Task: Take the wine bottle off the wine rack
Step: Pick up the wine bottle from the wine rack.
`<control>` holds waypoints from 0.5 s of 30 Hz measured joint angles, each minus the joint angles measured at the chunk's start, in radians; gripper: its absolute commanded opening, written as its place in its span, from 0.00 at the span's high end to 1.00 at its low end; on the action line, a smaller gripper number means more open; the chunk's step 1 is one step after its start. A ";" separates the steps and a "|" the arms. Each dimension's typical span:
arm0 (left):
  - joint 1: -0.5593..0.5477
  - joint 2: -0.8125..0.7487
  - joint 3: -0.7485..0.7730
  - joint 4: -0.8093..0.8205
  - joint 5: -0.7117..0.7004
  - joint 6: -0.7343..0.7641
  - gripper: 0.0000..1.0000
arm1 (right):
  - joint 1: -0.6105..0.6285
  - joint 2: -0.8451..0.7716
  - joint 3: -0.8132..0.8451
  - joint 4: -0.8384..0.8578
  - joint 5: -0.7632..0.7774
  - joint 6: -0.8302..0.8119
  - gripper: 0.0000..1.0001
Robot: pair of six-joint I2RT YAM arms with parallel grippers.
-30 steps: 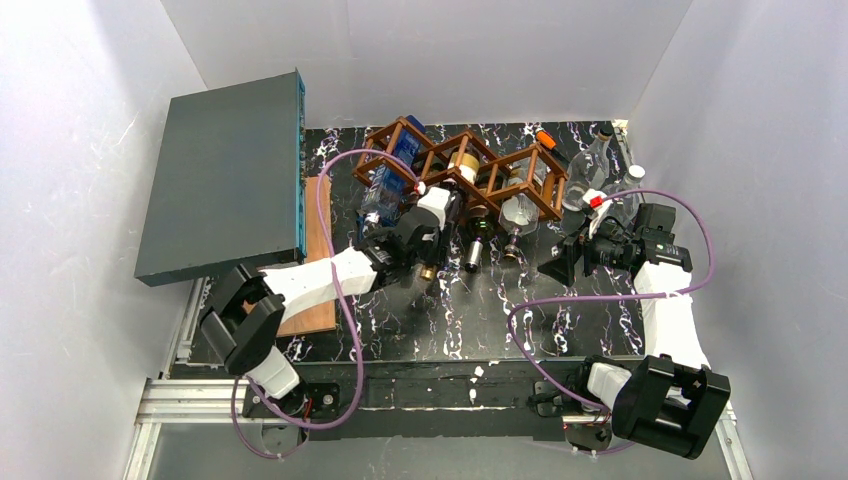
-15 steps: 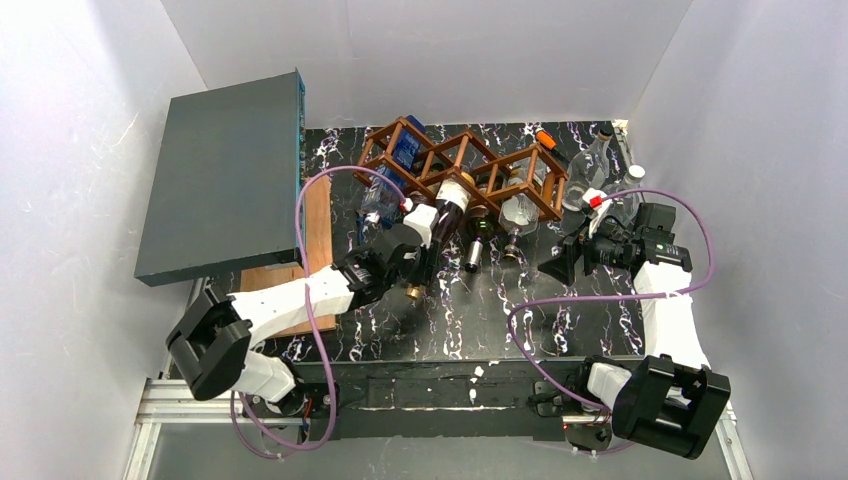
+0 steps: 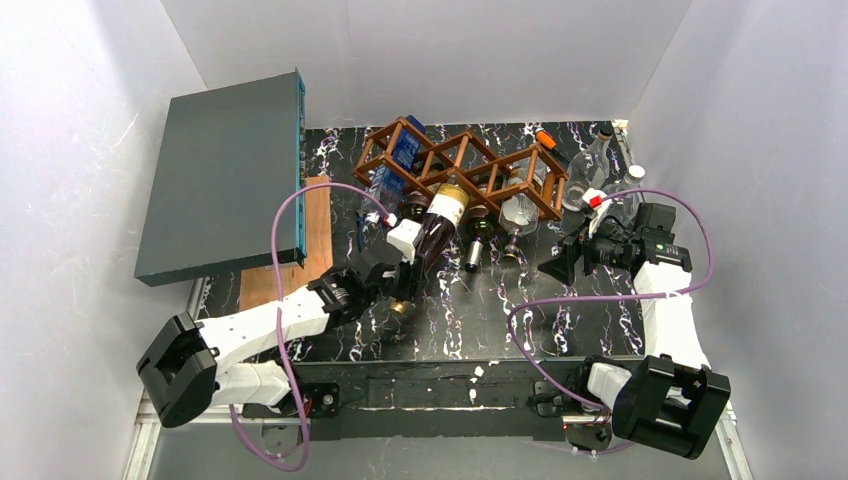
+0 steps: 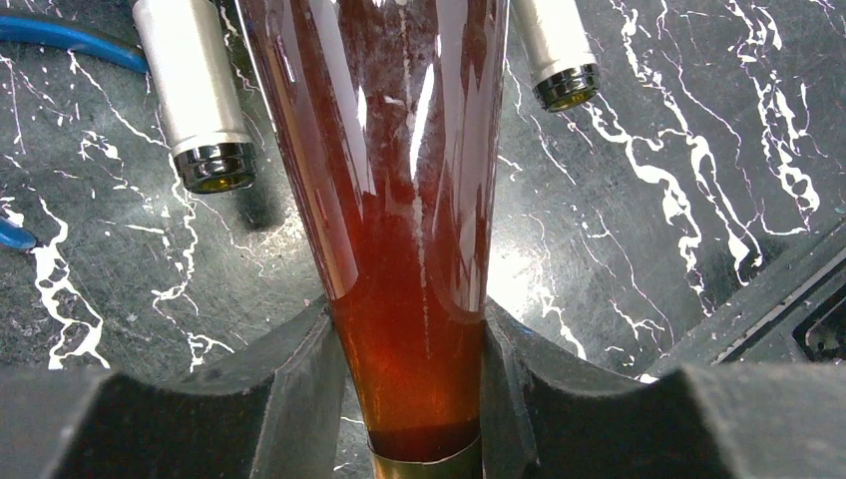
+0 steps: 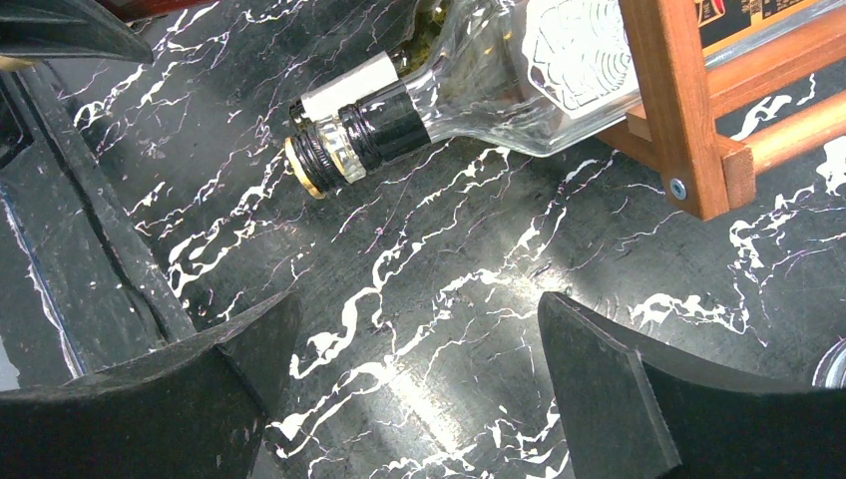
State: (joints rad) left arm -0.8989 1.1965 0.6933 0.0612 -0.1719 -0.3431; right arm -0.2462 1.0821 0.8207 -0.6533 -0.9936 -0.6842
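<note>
The wine bottle (image 3: pixel 437 222) is dark amber glass with a cream label and a gold cap. It lies slanted, with its base at the front bars of the brown wine rack (image 3: pixel 470 158) and its neck pointing near-left. My left gripper (image 3: pixel 405 288) is shut on the neck. In the left wrist view the amber neck (image 4: pixel 404 299) fills the gap between both fingers (image 4: pixel 299 394). My right gripper (image 3: pixel 562 262) hangs open over the marble tabletop to the right of the rack. Nothing is between its fingers (image 5: pixel 638 399).
A grey flat box (image 3: pixel 225 180) and a wooden board (image 3: pixel 305 265) lie at the left. Other bottles stick out of the rack: a blue plastic one (image 3: pixel 392 172), silver-necked ones (image 4: pixel 200 110) and a clear one with a black cap (image 5: pixel 399 100). Clear bottles (image 3: pixel 600 160) stand at the back right.
My left arm has drawn back toward the near left with the wine bottle, sliding it farther out of the rack. The right arm has not moved.
</note>
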 measured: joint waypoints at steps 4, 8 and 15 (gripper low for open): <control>0.000 -0.020 -0.013 -0.003 0.003 0.000 1.00 | 0.000 0.002 0.000 0.000 0.000 0.000 0.02; 0.000 -0.028 -0.016 -0.005 0.005 0.002 1.00 | 0.000 0.006 0.000 0.001 0.004 0.000 0.02; 0.000 -0.051 -0.036 -0.003 0.005 0.002 1.00 | 0.005 0.006 0.000 0.002 0.004 0.000 0.02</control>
State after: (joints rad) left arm -0.8989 1.1450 0.6571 0.0586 -0.1665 -0.3412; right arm -0.2417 1.0885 0.8204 -0.6518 -0.9894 -0.6846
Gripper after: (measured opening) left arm 0.414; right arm 0.983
